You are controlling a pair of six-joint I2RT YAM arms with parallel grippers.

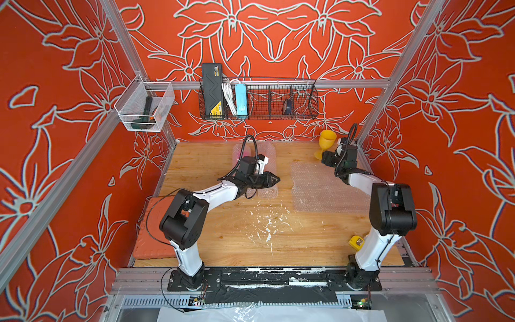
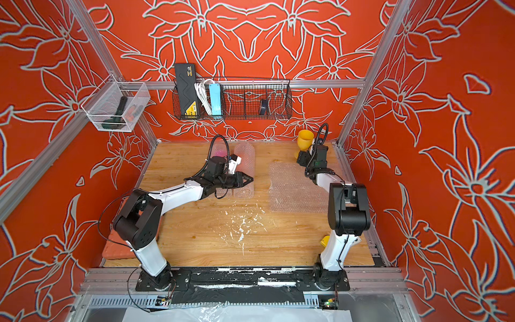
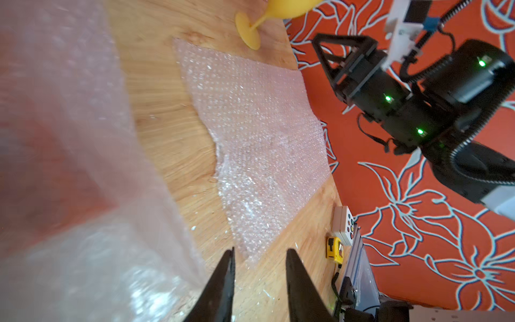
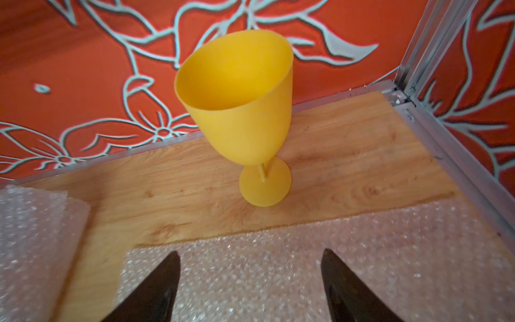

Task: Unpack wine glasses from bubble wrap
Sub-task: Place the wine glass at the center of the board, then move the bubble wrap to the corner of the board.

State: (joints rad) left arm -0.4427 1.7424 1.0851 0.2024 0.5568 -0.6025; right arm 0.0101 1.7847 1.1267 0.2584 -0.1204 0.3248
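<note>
The yellow plastic goblet [image 1: 327, 138] is stood at the far right corner of the wooden tabletop [image 1: 239, 242]; a flat clear bubble-wrap sheet [image 1: 320, 189] is laid before it, and two rolled bubble-wrap tubes [image 1: 267, 156], side by side, left of that

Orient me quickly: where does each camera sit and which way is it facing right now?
Both top views: high at the front, looking down toward the back wall; both arms whole.
Left wrist: behind the left gripper, jaws open, facing across the table to the flat sheet and the right arm.
Right wrist: behind the right gripper, jaws open, facing the upright yellow goblet.
Shared: goblet and flat sheet show in every view.
</note>
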